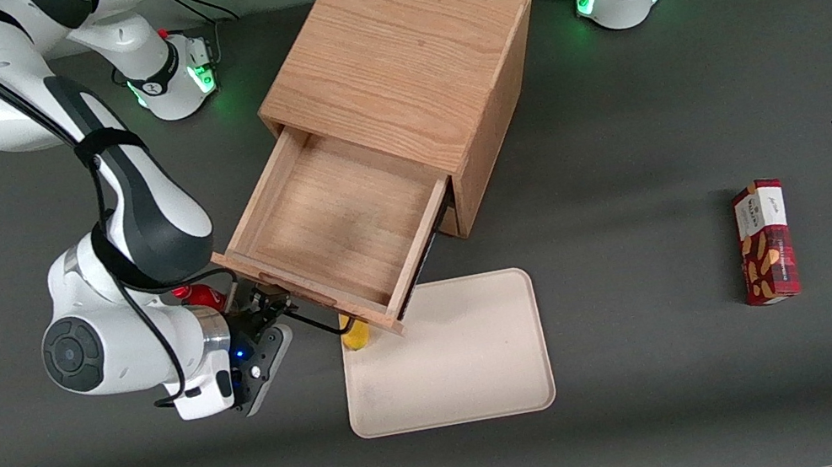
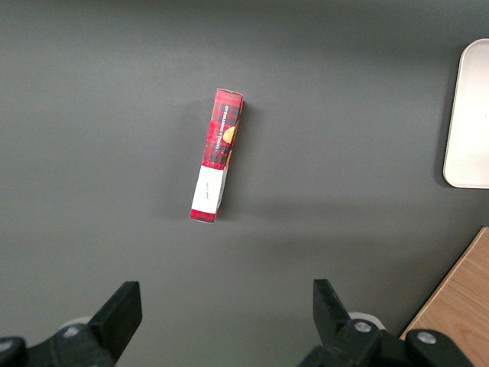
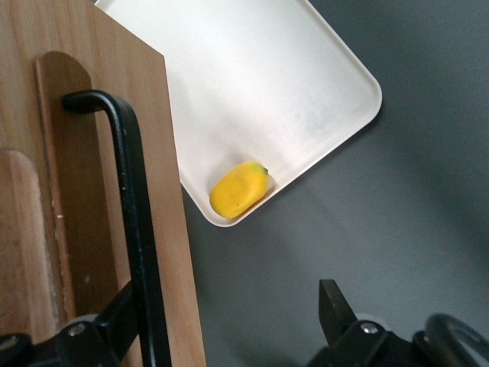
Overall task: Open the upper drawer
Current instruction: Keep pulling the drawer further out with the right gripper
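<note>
Upper drawer of the one wooden cabinet stands pulled well out over the single tray, so the opening looks nearly done. The gripper sits at the black handle with fingers spread, one either side of the bar; next it need only back away. One yellow fruit lies on the tray, and one red box lies toward the parked arm's end.

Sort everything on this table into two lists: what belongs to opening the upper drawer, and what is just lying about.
Belongs to the job:
- upper drawer, pulled far out of the wooden cabinet
- its black wire handle
- hand, open around the handle, at the drawer front

Just lying about:
- beige tray
- yellow mango-like toy fruit on the tray
- red snack box, toward the parked arm's end
</note>
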